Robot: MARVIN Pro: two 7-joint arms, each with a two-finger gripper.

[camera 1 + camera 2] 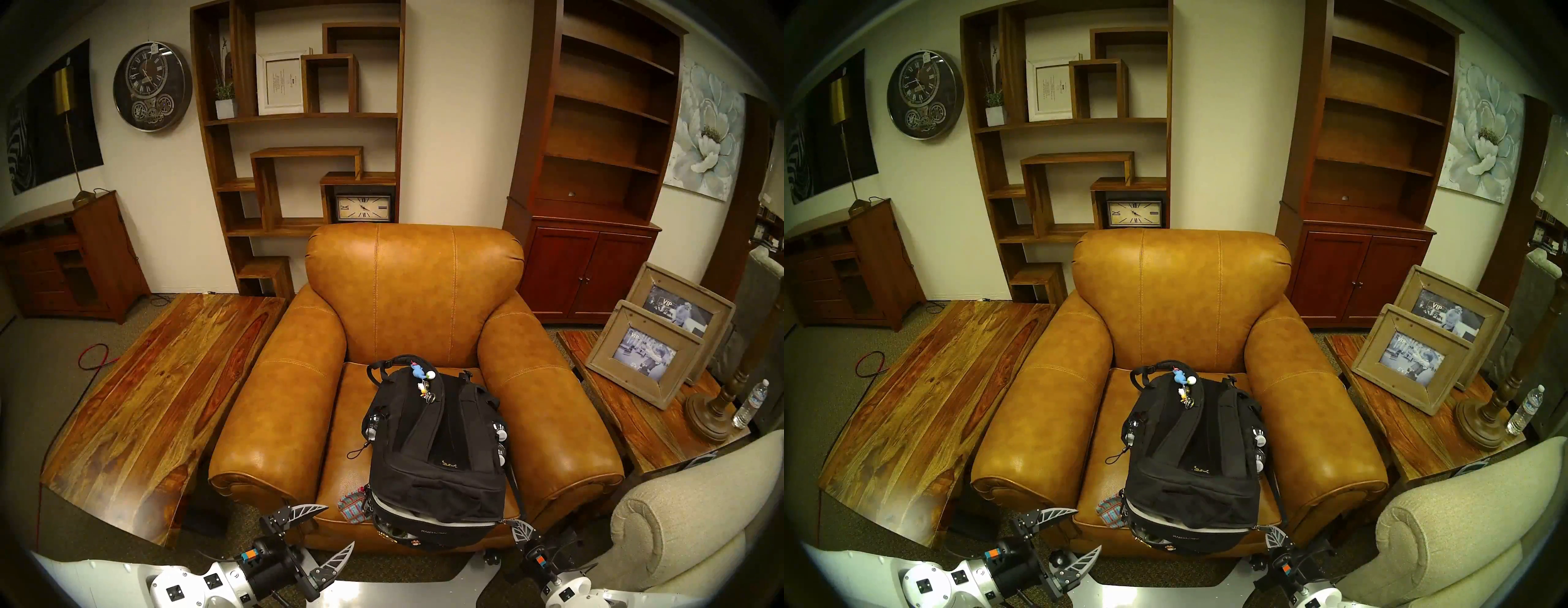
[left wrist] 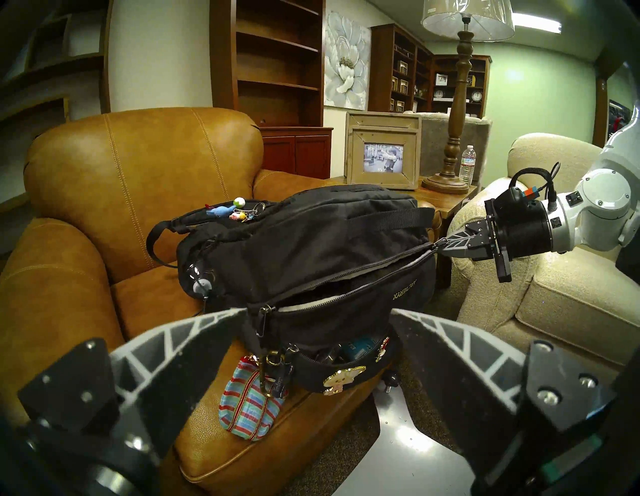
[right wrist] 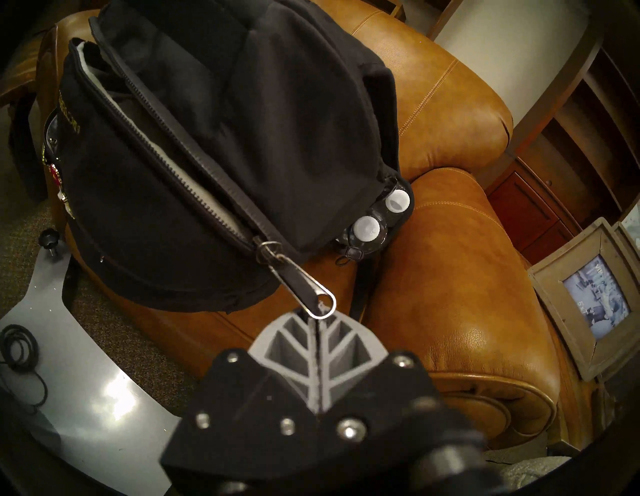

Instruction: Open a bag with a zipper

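Note:
The black backpack (image 1: 432, 446) lies flat on the seat of a tan leather armchair (image 1: 415, 288), its end overhanging the seat's front edge. Its main zipper (image 3: 194, 162) gapes along the near side and shows grey lining; it also shows in the left wrist view (image 2: 346, 277). My right gripper (image 1: 519, 528) is shut on the zipper's metal pull tab (image 3: 308, 294) at the backpack's right corner. My left gripper (image 1: 339, 524) is open and empty, in front of the chair, just left of the backpack. Keychain charms (image 1: 422, 375) lie on the backpack's far end.
A small red-blue plaid pouch (image 1: 352, 507) hangs at the backpack's left front corner. A wooden coffee table (image 1: 161, 395) stands left of the chair. A side table at the right carries picture frames (image 1: 645, 352), a lamp base and a water bottle (image 1: 751, 403). A beige sofa arm (image 1: 679, 522) is close to my right arm.

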